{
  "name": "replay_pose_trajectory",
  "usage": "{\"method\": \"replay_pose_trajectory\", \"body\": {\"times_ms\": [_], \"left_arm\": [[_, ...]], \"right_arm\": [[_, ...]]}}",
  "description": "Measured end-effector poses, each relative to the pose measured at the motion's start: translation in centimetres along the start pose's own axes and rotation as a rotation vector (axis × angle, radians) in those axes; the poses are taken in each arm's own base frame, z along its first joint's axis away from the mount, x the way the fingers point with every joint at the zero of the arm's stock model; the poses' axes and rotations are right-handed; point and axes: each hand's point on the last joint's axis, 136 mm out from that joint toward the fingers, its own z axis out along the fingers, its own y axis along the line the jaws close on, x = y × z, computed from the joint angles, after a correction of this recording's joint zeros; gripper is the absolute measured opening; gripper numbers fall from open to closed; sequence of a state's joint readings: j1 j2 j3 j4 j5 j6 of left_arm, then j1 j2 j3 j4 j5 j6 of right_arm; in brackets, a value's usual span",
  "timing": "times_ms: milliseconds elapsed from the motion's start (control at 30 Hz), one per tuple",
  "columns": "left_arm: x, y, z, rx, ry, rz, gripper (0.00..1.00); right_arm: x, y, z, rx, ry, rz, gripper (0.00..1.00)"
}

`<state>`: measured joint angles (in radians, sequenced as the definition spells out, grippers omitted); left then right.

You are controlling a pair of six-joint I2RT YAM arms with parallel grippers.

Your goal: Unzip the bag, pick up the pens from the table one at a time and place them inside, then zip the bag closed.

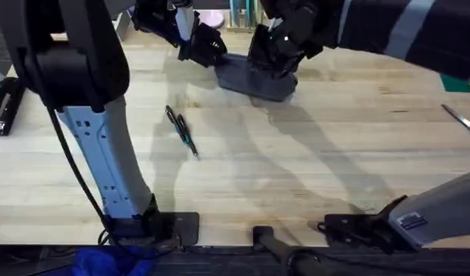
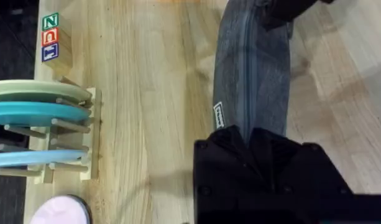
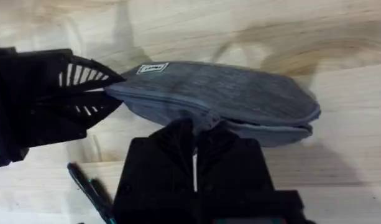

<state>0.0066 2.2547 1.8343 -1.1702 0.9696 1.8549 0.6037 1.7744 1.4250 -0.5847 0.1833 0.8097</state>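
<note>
The grey-blue bag (image 1: 254,78) is held up above the table (image 1: 311,169) at the back centre. My left gripper (image 1: 206,48) is shut on the bag's left end; in the left wrist view the bag (image 2: 252,81) runs away from those fingers (image 2: 252,140). My right gripper (image 1: 277,55) comes down on the bag's top and is shut at the zipper line (image 3: 194,127). Beyond it, toward the free end, the bag (image 3: 240,93) gapes open in a slit (image 3: 271,124). Two thin dark pens (image 1: 182,131) lie side by side on the table in front of the bag; both pens show beside my right fingers.
Metal scissors (image 1: 461,119) lie at the right edge, with a green mat (image 1: 457,83) behind them. A black tool (image 1: 4,103) sits at the far left. A wooden rack of plates (image 2: 47,130), stacked letter blocks (image 2: 50,37) and a pink disc (image 2: 59,211) stand behind the bag.
</note>
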Motion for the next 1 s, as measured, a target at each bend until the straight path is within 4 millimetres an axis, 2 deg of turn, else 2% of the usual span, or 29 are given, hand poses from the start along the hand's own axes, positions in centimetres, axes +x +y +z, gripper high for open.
{"method": "replay_pose_trajectory", "body": {"times_ms": [333, 733, 1000], "left_arm": [[0.1, 0.0, -0.1, -0.003, 0.002, -0.001, 0.041], [0.1, 0.0, -0.1, -0.002, 0.001, -0.002, 0.041], [0.1, 0.0, -0.1, -0.002, 0.001, -0.002, 0.041]], "right_arm": [[0.4, 1.2, 0.7, -0.03, -0.001, -0.013, 0.031], [1.0, 3.6, 3.0, -0.112, 0.012, -0.023, 0.031], [0.6, 5.3, 2.9, -0.183, -0.002, -0.021, 0.031]]}}
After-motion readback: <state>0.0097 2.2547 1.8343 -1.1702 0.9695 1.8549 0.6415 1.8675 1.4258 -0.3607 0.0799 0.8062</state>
